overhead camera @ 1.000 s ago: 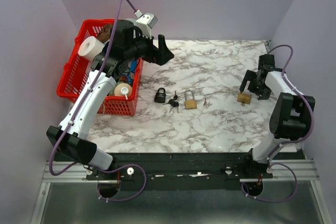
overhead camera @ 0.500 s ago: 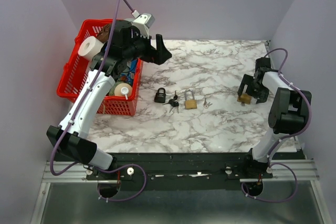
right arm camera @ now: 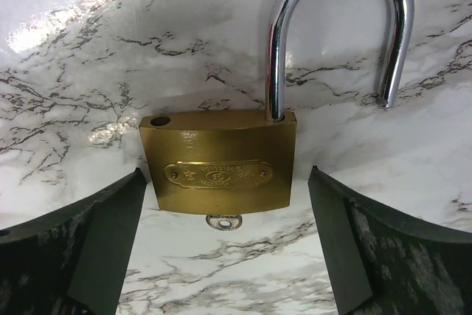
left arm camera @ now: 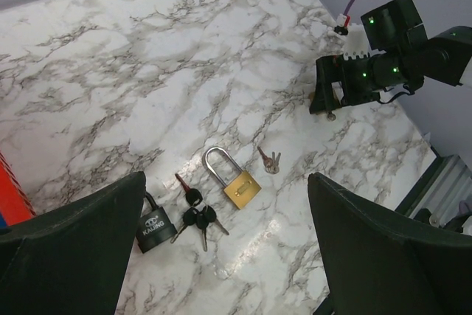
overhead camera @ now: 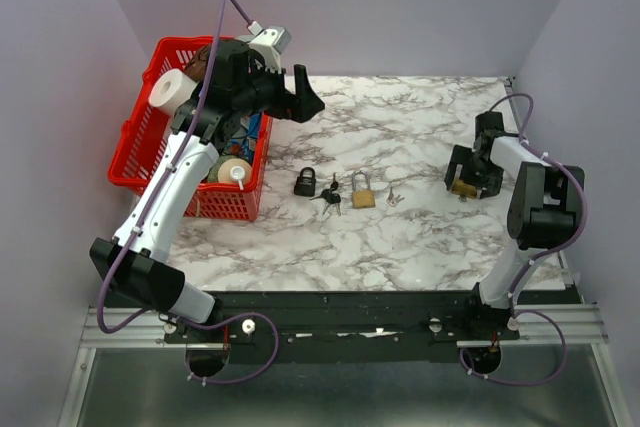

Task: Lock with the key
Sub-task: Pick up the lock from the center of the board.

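Note:
A brass padlock lies flat on the marble table at the right, its steel shackle swung open. The head of a key sticks out of its underside. My right gripper is open and straddles this padlock, one finger at each side, neither touching it. My left gripper hangs open, high over the table's back left. Far below it lie a black padlock, a bunch of black-headed keys, a long-shackled brass padlock and small silver keys.
A red basket with a paper roll and other items stands at the left, beside the left arm. Purple walls close in the table at the back and both sides.
My right gripper has come down over the brass padlock, which now sits between its fingers. The left gripper has drifted slightly left and stays open.

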Robot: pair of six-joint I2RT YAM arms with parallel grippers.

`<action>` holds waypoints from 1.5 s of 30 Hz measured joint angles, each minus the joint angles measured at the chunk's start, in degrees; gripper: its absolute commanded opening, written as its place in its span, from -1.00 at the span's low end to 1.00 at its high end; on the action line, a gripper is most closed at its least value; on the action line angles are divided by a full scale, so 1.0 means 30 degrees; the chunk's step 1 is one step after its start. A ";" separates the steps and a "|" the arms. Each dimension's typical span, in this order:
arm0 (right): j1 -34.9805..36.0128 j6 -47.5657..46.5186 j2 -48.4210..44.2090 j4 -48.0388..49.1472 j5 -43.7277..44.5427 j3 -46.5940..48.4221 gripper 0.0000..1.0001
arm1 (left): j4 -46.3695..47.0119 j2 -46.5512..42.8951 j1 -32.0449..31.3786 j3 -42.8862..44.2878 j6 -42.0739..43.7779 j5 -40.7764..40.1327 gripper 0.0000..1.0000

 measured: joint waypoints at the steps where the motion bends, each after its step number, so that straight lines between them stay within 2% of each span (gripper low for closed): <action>1: 0.0000 0.0000 0.0000 0.0000 -0.0007 0.0000 0.97 | 0.0000 0.0000 0.0036 -0.0044 -0.0051 0.0007 0.97; 5: 0.0007 -0.0007 0.0036 0.0015 -0.0036 0.0015 0.79 | 0.0000 0.0029 0.0117 -0.0124 -0.0146 0.0015 0.98; 6: 0.0036 -0.0029 0.0073 0.0007 -0.0087 0.0066 0.72 | 0.0000 0.0036 0.0146 -0.0124 -0.0160 0.0015 0.97; 7: 0.0080 -0.0117 0.0131 -0.0007 -0.0146 0.0124 0.53 | 0.0000 0.0036 0.0153 -0.0124 -0.0168 0.0015 0.97; 12: 0.0146 -0.0707 0.0379 -0.0175 -0.0299 0.0503 0.22 | 0.0000 0.0087 0.0189 -0.0124 -0.0189 0.0087 0.97; 13: 0.0146 -0.0787 0.0379 -0.0197 -0.0350 0.0510 -0.01 | 0.0000 0.0095 0.0189 -0.0124 -0.0189 0.0102 0.97; 18: 0.0146 -0.1749 0.0291 -0.0182 -0.1100 0.0495 -0.45 | 0.0109 0.0117 0.0189 -0.0146 -0.0160 0.0248 0.97; 19: 0.0138 -0.2062 0.0211 -0.0226 -0.1297 0.0474 -0.68 | 0.0233 0.0117 0.0197 -0.0168 -0.0131 0.0372 0.97; 22: 0.0168 -0.3468 -0.0627 -0.0255 -0.2171 0.0007 -0.99 | 0.1508 -0.0299 0.0204 -0.1180 0.0131 0.1195 0.97; 28: 0.0291 -0.6907 -0.4124 -0.1778 -0.5880 -0.0284 -0.99 | 0.3978 -0.1814 0.0277 -0.3942 0.1494 0.3628 0.98; 34: 0.1275 -1.1344 -0.5778 -0.5158 -1.0768 0.0546 -0.99 | 0.5719 -0.2237 0.0204 -0.5202 0.4962 0.6768 0.97; 38: 0.2441 -1.3850 -0.6280 -0.7774 -1.3595 0.0678 -0.99 | 0.5260 -0.2346 -0.0583 -0.6127 1.0185 0.8021 0.97; 45: 0.5683 -1.6269 -0.8240 -1.0491 -1.6021 0.0619 -0.99 | 0.3665 -0.3628 -0.3016 -0.8867 1.9037 0.8378 0.95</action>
